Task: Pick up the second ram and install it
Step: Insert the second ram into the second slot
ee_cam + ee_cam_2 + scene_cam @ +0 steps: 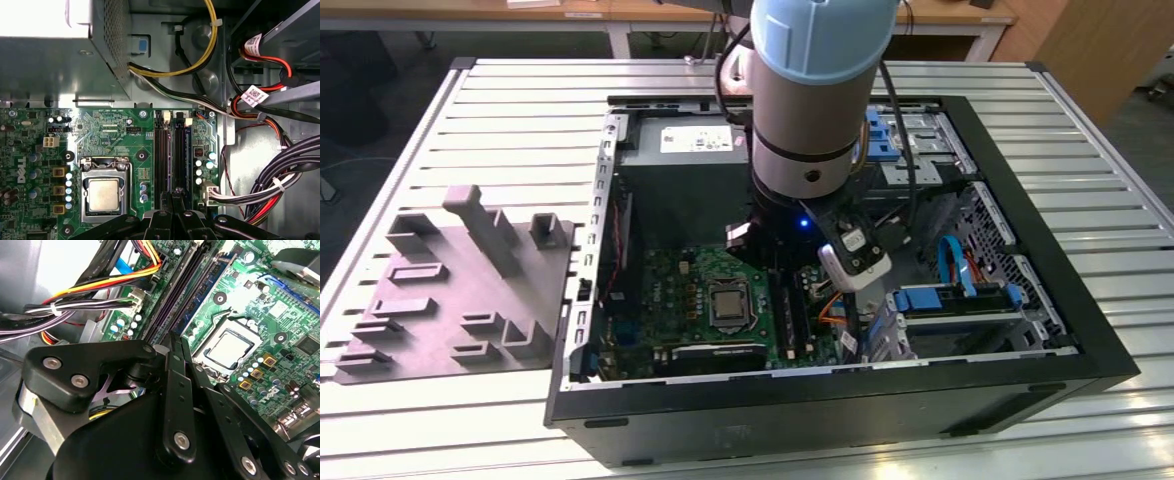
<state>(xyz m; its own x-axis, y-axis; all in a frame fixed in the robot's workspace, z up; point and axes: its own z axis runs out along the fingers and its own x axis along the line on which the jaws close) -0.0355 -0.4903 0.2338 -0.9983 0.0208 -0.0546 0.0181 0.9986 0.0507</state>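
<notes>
My tool (175,341) is down inside the open case (1075,318), its two fingers pressed together with nothing showing between them. In both wrist views the tips sit over the black slot rails (161,160) on the motherboard (107,125). I cannot tell whether they touch a rail or hang just above it.

The ram (188,150) stands upright in the slot on the CPU socket's side of those rails, its blue-green board running alongside them. In the second wrist view its chips face the socket. The tips are just beside its near end, not around it.

A bundle of cables (272,192) lies past the ram, against the case wall.

In the exterior view my arm (807,100) comes straight down into the case. The case rests on the slatted bench (520,130), with the grey tray (440,300) at the exterior view's left, well apart from my tool.
</notes>
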